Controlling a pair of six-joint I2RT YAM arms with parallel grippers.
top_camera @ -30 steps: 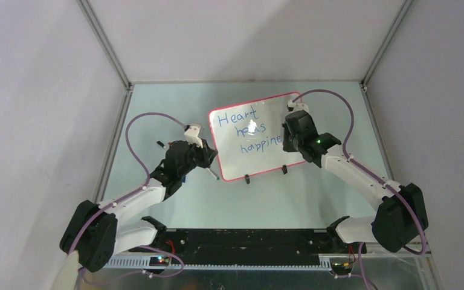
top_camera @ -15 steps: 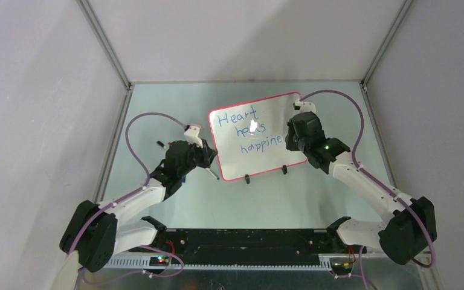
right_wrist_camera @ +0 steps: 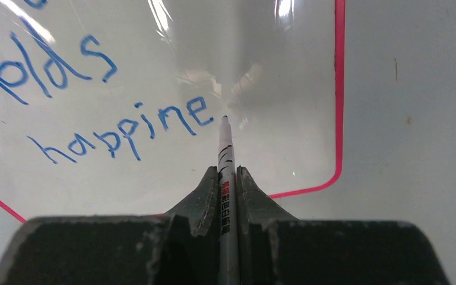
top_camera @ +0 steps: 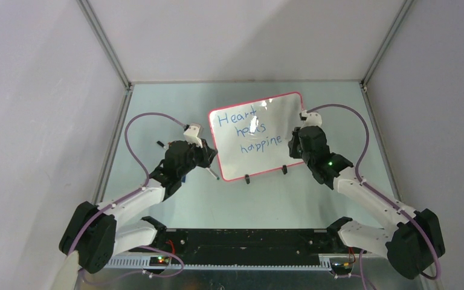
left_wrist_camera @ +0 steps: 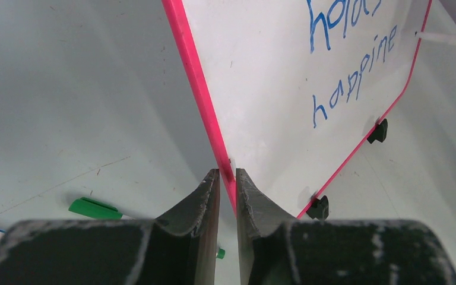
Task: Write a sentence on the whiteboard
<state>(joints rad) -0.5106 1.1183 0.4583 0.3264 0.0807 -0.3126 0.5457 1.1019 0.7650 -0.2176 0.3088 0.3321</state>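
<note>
Greenish tabletop (top_camera: 241,199), grey walls (top_camera: 241,36); L jaws clamp whiteboard (top_camera: 281,121), R jaws clamp marker (right_wrist_camera: 225,160), tip maybe touching.

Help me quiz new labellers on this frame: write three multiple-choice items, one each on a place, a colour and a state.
1. Where does the left hand grip the whiteboard?
A) a black foot
B) the left side of its frame
C) its top edge

2. What colour is the sentence?
A) green
B) black
C) blue

3. What state is the right hand in?
A) shut on a marker
B) open and empty
C) shut on the frame

Answers:
1 B: the left wrist view shows it pinching the frame's left side near the lower corner.
2 C: the letters read blue in every view.
3 A: the right wrist view shows it clamped around the marker's barrel.
</note>
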